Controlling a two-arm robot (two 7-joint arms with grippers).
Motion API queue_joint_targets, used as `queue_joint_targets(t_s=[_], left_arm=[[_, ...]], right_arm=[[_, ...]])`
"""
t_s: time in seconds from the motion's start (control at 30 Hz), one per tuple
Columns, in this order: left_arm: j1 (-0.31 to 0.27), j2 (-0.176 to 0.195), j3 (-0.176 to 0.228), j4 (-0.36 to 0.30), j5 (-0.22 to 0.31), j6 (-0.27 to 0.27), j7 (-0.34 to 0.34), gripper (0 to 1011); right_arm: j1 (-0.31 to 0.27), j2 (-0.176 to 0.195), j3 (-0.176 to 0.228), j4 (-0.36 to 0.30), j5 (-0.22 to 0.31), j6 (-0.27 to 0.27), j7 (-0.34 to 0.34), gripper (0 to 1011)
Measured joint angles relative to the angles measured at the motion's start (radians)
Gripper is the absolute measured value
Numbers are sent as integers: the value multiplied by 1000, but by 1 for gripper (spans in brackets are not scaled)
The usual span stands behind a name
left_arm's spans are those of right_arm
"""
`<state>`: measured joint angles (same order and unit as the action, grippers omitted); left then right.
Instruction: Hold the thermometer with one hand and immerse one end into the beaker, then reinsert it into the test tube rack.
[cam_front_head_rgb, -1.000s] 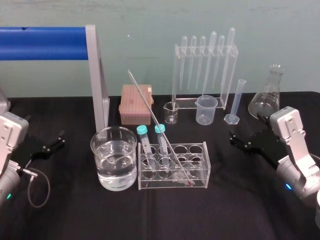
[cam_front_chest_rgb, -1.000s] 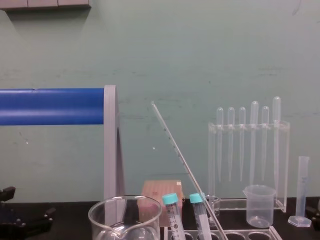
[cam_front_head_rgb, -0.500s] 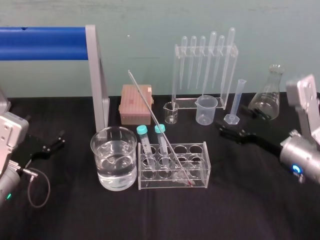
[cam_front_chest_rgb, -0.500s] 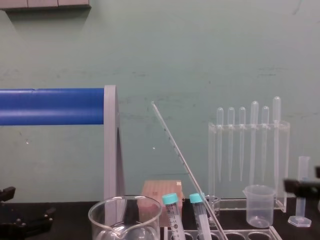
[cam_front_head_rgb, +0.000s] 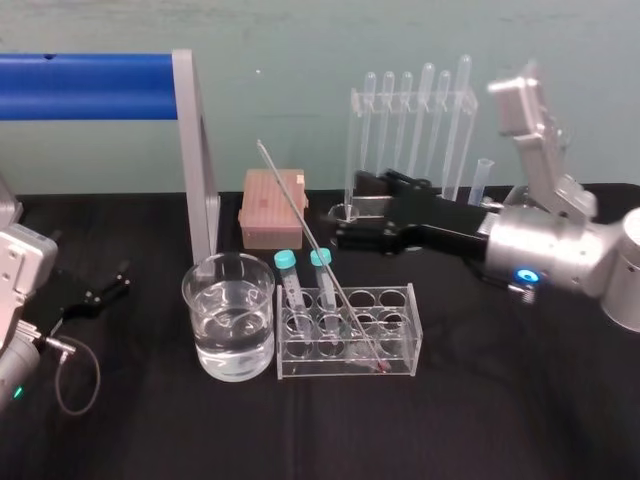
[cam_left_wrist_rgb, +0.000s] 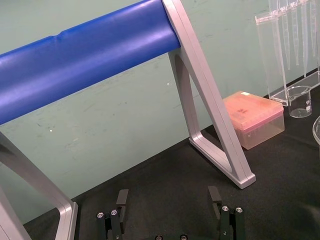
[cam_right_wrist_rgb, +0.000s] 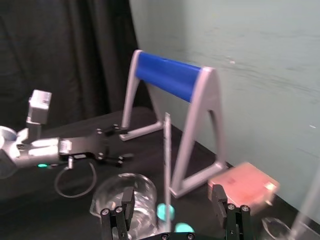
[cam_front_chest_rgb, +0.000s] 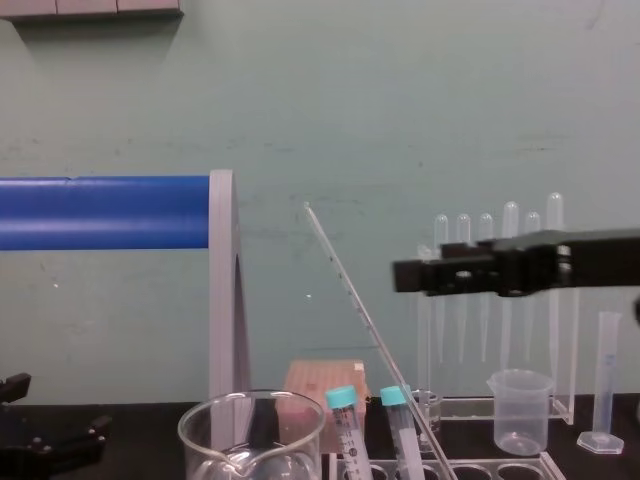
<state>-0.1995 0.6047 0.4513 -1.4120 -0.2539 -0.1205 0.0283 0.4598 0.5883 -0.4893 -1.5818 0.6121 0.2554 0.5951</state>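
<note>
**Lab bench, mid-task.** A glass beaker (cam_front_head_rgb: 186, 300) of water stands on the black table (cam_front_head_rgb: 480, 420), a little back from the middle of the near edge. It is just beside the left end of a clear test tube rack (cam_front_head_rgb: 412, 335).

Two teal-capped tubes (cam_front_head_rgb: 285, 262) fill the rack's left holes. The thermometer (cam_front_head_rgb: 318, 250) (by far the tallest thing in the rack) stands in it too. Its lower end rests toward the right end of the rack's base, and its top leans left and away toward the far edge.

Near the left edge, the left gripper (cam_front_head_rgb: 122, 280) sits low over the table with its jaws open, well apart from the glassware.

The right gripper (cam_front_head_rgb: 348, 210) extends in from the right edge on its silver arm (cam_front_head_rgb: 560, 250), held above the table behind the rack. Its jaws are open and hold nothing. In the right wrist view the thermometer rises beyond the gap between the two fingers (cam_right_wrist_rgb: 122, 205). In the chest view this gripper is level with the upper part of the rod, to its right and clear of it.

Toward the far edge sit a pink box (cam_front_head_rgb: 272, 205) and a clear stand of plastic pipettes (cam_front_head_rgb: 410, 110). A grey frame with a blue bar (cam_front_head_rgb: 190, 150) stands to their left.
</note>
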Motion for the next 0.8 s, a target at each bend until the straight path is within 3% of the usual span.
queue_joint_targets(t_s=[0.17, 0.4, 0.8], left_arm=[[0, 0, 0, 0, 0, 0, 0, 1008], [0, 0, 0, 0, 0, 0, 0, 1008], [0, 0, 0, 0, 0, 0, 0, 1008]], right_arm=[[67, -36, -54, 47, -11, 19, 23, 1003], [146, -102, -120, 138, -40, 42, 5, 1003], [197, -151, -156, 217, -62, 43, -11, 1003]])
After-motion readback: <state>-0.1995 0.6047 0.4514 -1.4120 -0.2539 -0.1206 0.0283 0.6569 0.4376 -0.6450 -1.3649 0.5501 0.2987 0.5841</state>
